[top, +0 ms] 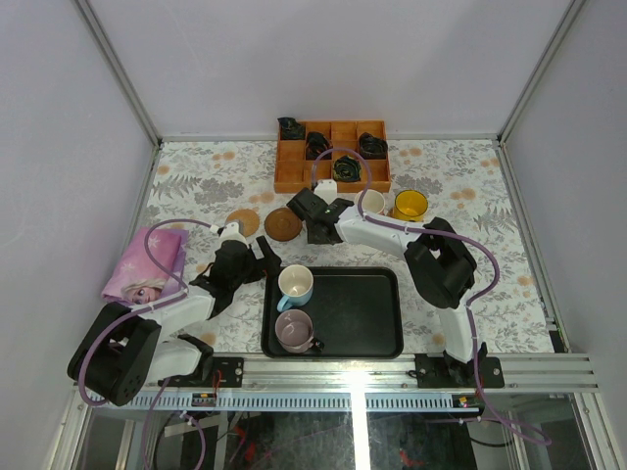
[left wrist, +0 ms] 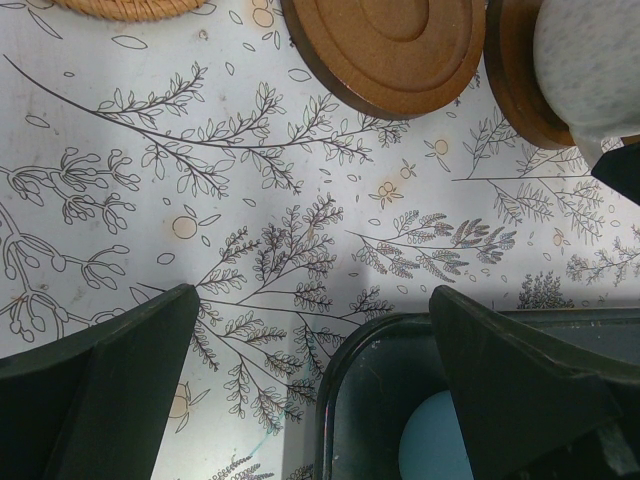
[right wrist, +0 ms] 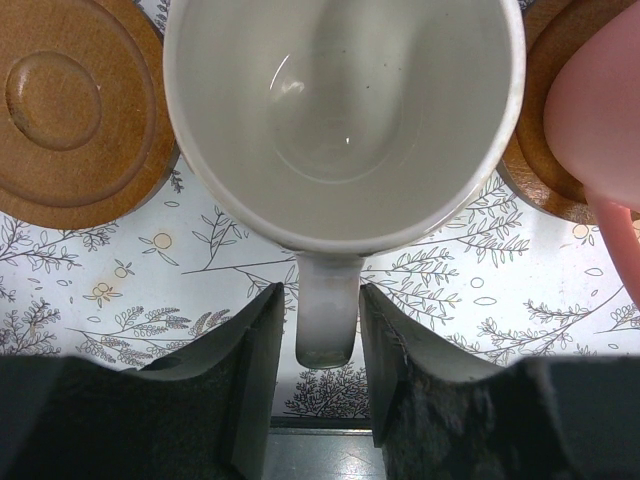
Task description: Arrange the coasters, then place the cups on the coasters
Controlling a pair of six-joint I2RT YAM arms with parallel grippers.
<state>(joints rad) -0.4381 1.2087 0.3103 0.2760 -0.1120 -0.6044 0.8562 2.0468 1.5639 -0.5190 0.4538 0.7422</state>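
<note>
The right gripper stood released, its jaws straddling the cream cup's handle with slim gaps. That cup sat on a brown coaster, crowded between a second coaster and the pink cup. The left gripper hung spread wide over open table beside the tray's corner.

We are seeing a cream-white cup, a pink cup, a brown coaster ringed concentrically, and a white tablecloth printed with grey leafy sprigs.
</note>
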